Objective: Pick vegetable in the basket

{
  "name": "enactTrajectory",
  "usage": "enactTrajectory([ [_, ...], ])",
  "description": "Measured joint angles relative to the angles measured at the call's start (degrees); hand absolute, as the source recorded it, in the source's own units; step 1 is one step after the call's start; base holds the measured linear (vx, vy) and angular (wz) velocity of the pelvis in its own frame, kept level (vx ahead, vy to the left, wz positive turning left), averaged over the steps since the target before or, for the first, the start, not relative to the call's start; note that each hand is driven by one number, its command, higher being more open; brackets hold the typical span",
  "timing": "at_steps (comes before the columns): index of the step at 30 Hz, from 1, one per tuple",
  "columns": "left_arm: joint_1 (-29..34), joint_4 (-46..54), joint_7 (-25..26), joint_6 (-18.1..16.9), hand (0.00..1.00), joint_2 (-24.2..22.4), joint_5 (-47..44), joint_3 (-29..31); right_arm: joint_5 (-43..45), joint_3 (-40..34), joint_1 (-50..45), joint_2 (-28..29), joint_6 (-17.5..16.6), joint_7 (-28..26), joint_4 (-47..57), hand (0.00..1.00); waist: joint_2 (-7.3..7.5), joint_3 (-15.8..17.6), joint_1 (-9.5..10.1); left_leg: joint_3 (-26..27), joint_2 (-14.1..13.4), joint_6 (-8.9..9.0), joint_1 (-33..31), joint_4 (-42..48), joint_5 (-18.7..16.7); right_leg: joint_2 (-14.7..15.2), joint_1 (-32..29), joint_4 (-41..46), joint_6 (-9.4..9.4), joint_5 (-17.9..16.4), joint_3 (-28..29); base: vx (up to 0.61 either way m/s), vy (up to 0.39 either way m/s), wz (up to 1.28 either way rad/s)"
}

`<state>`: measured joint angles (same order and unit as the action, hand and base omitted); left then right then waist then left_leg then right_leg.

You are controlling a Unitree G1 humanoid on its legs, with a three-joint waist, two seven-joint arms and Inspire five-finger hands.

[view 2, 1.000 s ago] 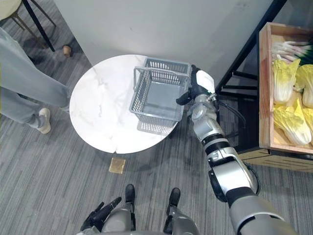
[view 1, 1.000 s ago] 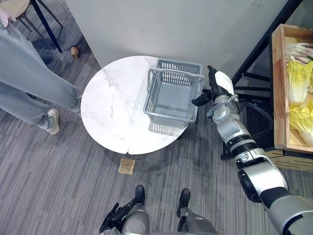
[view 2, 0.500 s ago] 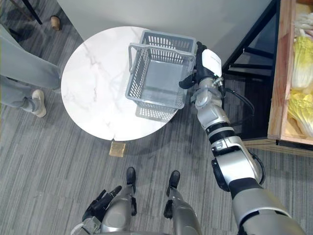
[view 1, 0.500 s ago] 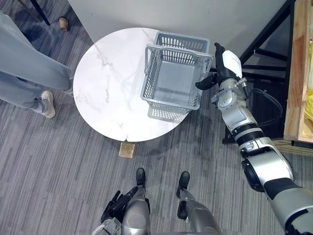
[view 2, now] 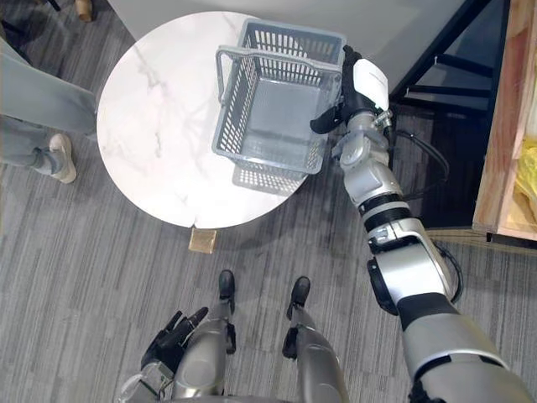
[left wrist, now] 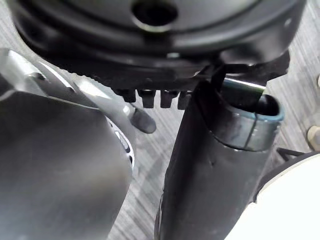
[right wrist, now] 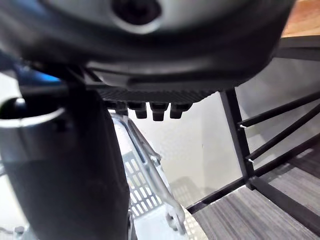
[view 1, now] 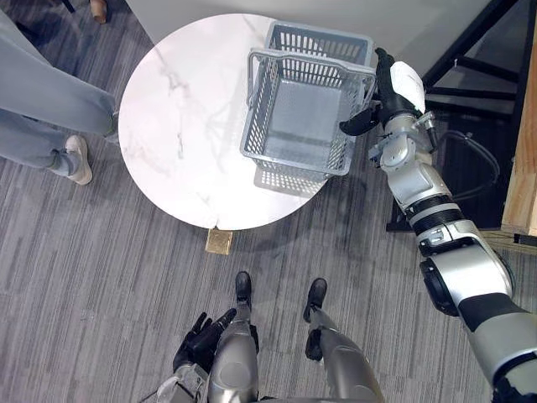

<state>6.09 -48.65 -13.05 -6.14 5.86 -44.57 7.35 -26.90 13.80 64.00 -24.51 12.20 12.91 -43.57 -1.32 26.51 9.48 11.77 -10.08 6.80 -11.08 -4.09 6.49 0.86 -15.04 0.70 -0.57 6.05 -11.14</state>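
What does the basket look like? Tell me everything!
The basket looks like grey plastic, with mesh walls and a handle raised over the top. It is empty and stands upright on the round white table, near its right edge. The right hand is beside its right wall, thumb at the rim.

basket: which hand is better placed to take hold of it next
Right. The right hand is open beside the basket on the table; the left hand hangs low, far from it.

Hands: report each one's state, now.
Left hand: open, empty.
Right hand: open, holding nothing, at the grey basket's right wall.
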Motion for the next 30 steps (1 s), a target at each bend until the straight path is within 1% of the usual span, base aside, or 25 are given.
enactTrajectory([
  [1,0.00,0.02,-0.01,-0.14,1.00,0.05,0.00,0.00,-0.04,0.81,0.44,-0.61,0.07,-0.86,-0.02,1.00,-0.08,0.08,0.00,0.00,0.00,0.00,-0.10,0.03,0.00,0.00,0.00,0.03,0.02,-0.02,-0.01,0.00,0.000,0.00],
  [2,0.00,0.01,-0.16,-0.21,1.00,0.17,0.00,-0.05,-0.28,1.27,0.70,-1.11,0.04,-2.00,-0.02,0.00,-0.11,0.10,0.00,0.00,-0.01,0.00,-0.16,0.04,0.00,-0.01,0.00,0.03,0.08,-0.08,-0.01,0.00,0.000,0.00],
  [4,0.00,0.01,-0.46,-0.38,1.00,0.29,0.00,-0.26,-0.56,1.70,0.76,-1.51,-0.02,-3.00,-0.02,0.00,-0.11,0.10,0.00,-0.01,-0.04,-0.01,-0.16,0.04,0.00,-0.05,-0.01,0.04,0.13,-0.17,-0.02,0.00,0.000,0.00],
  [8,0.00,0.01,-0.99,-1.38,1.00,0.60,0.01,-2.13,-5.89,3.68,1.72,-2.89,-0.18,-5.83,-0.01,0.00,-0.16,0.12,-0.05,-0.05,-0.10,-0.01,-0.21,0.03,0.00,-0.10,-0.05,0.02,0.12,-0.19,-0.08,0.00,0.000,0.00],
  [10,0.00,0.00,-1.09,-1.41,1.00,0.54,0.01,-2.55,-8.10,3.89,1.99,-3.08,-0.19,-6.55,0.02,0.00,-0.16,0.12,-0.07,-0.05,-0.10,0.00,-0.21,0.00,0.00,-0.08,-0.10,0.01,0.12,-0.19,-0.08,0.00,0.000,0.00],
  [13,0.00,-0.04,-1.18,-1.81,1.00,0.51,0.01,-2.54,-11.38,6.22,2.91,-4.24,-0.29,-7.40,0.16,0.00,-0.16,0.12,-0.04,-0.05,-0.10,-0.01,-0.32,-0.02,0.01,-0.09,-0.28,-0.03,0.11,-0.20,-0.08,0.00,0.000,0.00],
  [18,0.00,-0.04,-1.51,-2.51,1.00,0.51,0.04,-2.54,-11.77,9.89,3.86,-4.31,-0.55,-8.36,0.16,0.00,-0.17,0.12,0.11,-0.03,-0.11,-0.02,-0.05,-0.01,0.03,-0.04,-0.24,0.00,0.11,-0.19,-0.06,0.00,0.000,0.00],
  [21,0.00,-0.05,-2.12,-2.52,1.00,0.49,0.06,-2.54,-11.64,9.94,3.91,-3.83,-0.69,-9.94,0.02,0.00,-0.18,0.11,0.25,-0.01,-0.11,-0.05,0.27,0.01,0.07,0.00,0.08,0.01,0.11,-0.19,-0.03,0.00,0.000,0.00],
  [26,0.00,-0.22,-2.45,-2.47,1.00,0.32,0.15,-2.55,-10.36,9.97,3.05,-2.55,-2.30,-11.13,-1.40,0.00,-0.30,-0.12,0.27,0.47,-0.12,-0.07,2.02,0.00,0.07,-0.02,1.43,0.07,0.12,-0.19,0.52,-0.01,0.003,-0.04],
  [27,0.00,-0.39,-2.45,-2.47,1.00,0.27,0.21,-2.55,-9.72,9.96,2.38,-2.33,-2.46,-11.27,-1.40,0.00,-0.31,-0.31,0.29,0.54,-0.12,-0.07,2.40,0.00,0.07,-0.04,1.84,0.04,0.12,-0.19,0.57,-0.01,0.005,-0.05],
  [30,-0.02,-1.33,-2.42,-2.43,1.00,-0.36,0.51,-2.55,-6.94,9.98,-0.53,-0.27,-3.89,-12.81,-1.40,0.00,-0.32,-2.24,0.29,1.55,-0.12,-0.08,3.65,-0.26,0.07,-0.16,2.43,0.04,0.18,-0.25,1.45,-0.01,0.012,-0.14],
])
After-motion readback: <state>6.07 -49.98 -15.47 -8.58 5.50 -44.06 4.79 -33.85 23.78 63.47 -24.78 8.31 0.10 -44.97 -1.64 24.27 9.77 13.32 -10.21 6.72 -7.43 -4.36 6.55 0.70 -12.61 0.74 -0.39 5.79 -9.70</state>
